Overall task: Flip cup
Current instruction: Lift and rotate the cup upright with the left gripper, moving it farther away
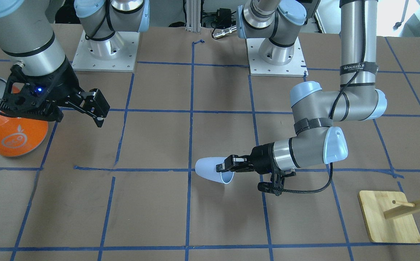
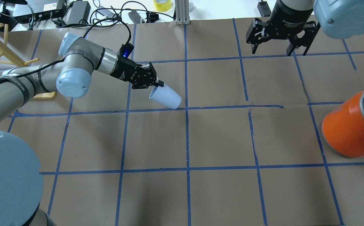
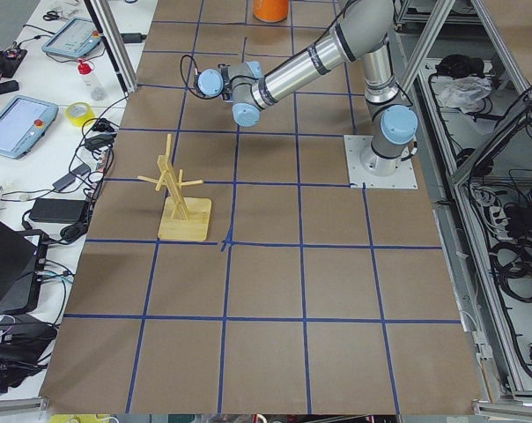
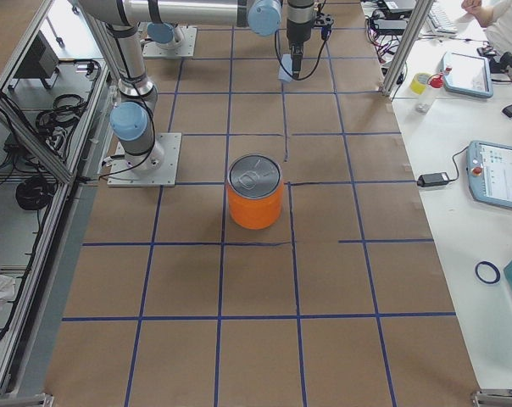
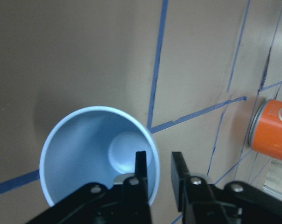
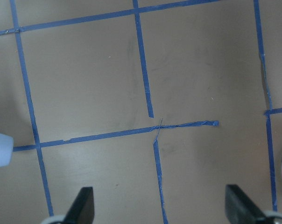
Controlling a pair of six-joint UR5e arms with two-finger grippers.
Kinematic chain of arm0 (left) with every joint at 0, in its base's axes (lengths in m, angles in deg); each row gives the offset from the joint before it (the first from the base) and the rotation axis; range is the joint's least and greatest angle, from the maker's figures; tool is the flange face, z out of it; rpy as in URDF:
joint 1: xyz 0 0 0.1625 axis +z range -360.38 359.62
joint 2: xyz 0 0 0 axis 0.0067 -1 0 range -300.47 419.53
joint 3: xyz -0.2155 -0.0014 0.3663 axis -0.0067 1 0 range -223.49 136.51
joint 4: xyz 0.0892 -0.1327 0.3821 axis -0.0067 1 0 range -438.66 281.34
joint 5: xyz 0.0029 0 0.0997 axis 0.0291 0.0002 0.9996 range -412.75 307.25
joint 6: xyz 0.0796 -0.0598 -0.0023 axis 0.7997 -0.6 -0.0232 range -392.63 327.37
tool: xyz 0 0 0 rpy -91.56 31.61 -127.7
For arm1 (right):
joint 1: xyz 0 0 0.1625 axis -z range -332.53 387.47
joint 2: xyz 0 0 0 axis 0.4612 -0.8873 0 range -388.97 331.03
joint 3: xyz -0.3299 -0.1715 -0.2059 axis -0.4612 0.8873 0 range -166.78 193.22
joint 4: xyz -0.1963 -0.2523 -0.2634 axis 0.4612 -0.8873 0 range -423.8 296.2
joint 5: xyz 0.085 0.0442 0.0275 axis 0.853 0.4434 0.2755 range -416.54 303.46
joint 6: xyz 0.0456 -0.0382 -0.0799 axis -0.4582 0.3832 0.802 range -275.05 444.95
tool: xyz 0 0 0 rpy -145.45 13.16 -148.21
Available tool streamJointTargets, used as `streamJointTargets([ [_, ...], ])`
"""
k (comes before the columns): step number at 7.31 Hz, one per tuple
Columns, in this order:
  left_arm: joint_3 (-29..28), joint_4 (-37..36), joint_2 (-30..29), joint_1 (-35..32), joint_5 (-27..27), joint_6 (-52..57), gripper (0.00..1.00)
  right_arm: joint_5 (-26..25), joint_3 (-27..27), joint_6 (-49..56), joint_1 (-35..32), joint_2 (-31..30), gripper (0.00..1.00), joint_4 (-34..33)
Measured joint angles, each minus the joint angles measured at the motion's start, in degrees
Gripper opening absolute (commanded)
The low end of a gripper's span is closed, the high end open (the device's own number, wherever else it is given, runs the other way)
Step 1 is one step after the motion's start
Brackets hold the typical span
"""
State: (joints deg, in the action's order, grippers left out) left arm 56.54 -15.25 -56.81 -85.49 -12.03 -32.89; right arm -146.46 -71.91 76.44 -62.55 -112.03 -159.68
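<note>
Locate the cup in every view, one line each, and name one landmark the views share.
Front-facing: cup low centre, tilted, rim held by the left gripper.
Overhead: upper middle, left of centre.
Exterior left: not discernible.
Exterior right: top centre, partly hidden.
Left wrist: lower left, mouth toward the camera.
Right wrist: at the left edge.
Shared landmark: orange can, out to the robot's right.
</note>
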Motion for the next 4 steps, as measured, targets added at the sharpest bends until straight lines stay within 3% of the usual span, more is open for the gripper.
streamJointTargets([
  [2, -1.63, -4.64, 2.42, -0.25, 2.76, -10.54, 0.0, -0.01, -0.09, -2.82, 0.06, -0.3, 1.0, -0.03],
  [4, -7.0, -5.9, 4.23, -2.35, 18.7, -14.13, 0.0, -0.05, -0.12, -4.79, 0.02, -0.35, 1.0, 0.33],
])
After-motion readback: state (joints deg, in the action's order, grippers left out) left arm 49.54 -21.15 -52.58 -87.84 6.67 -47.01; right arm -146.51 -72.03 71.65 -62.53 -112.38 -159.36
